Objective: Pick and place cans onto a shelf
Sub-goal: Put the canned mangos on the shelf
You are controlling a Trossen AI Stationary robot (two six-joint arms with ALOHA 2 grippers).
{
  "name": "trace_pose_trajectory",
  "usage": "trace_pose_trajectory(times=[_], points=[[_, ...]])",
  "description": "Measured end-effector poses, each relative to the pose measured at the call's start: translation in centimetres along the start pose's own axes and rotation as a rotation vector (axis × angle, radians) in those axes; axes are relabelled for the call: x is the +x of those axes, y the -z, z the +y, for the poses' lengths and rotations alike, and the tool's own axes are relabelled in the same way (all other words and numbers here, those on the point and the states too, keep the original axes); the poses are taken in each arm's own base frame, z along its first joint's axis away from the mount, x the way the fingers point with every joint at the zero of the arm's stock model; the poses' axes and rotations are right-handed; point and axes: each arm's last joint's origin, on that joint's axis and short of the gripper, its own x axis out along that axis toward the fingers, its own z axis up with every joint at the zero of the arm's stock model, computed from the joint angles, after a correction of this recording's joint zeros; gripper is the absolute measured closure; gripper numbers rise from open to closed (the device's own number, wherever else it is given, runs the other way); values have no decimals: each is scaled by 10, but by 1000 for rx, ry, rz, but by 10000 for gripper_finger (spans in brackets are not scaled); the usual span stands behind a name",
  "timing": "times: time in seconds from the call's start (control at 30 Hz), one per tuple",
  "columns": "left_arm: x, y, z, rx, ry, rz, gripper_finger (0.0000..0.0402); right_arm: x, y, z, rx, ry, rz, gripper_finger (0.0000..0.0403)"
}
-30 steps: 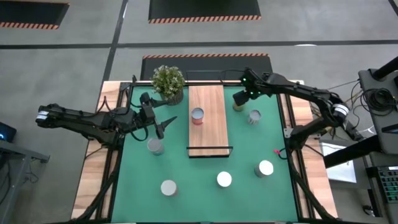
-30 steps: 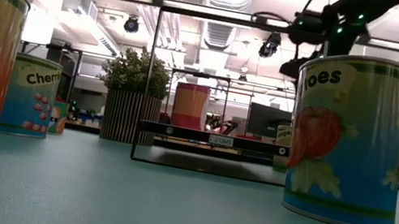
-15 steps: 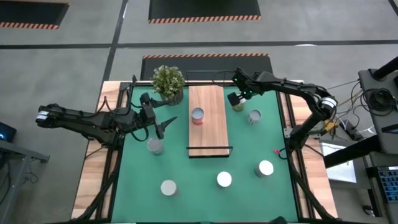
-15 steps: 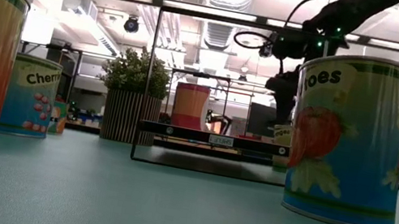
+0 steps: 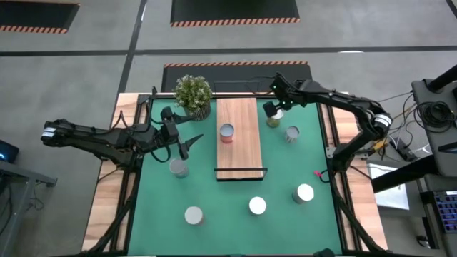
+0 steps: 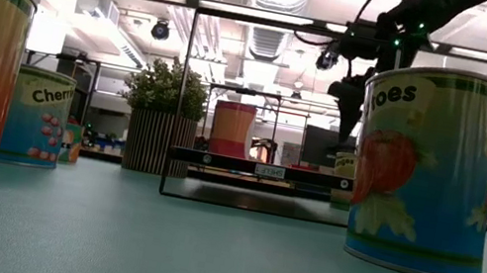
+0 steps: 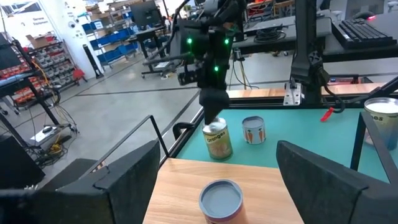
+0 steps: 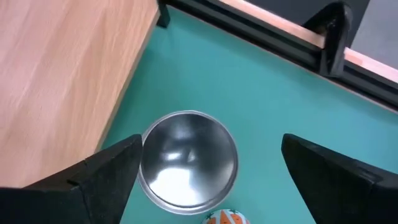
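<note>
While our right gripper (image 8: 205, 168) hung directly above the gold can (image 8: 188, 159), its fingers were spread wide either side of the upright lid. That can stood on the mat just beside the shelf (image 5: 237, 135); our left gripper (image 5: 189, 143), also spread, waited farther off.

So the only thing moving here is the right arm. A second ago its right end effector (image 5: 272, 109) sits out over the green mat (image 5: 235, 187), roughly between the gold can (image 5: 273, 120) and the grey can (image 5: 291, 133). Half a second ago it swings in toward the shelf (image 5: 236, 138), right by the gold can. Now it nudges back a touch and ends up directly over that gold can (image 8: 187, 160), fingers (image 8: 93, 180) spread wide on either side of the shiny lid. In the low view it hangs about as high as half a second ago.
</note>
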Motion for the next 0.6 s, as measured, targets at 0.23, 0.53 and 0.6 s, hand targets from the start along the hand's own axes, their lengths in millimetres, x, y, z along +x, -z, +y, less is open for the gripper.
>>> trace_pose_trajectory(times=[0.23,0.53,0.6], points=[[0,0,0,-2,0,2,99,-3,1,1,23,-15,-3,28],[0,1,0,1,1,7,99,18,5,8,15,-4,48,28],[0,1,0,1,1,8,99,18,5,8,16,-3,48,28]])
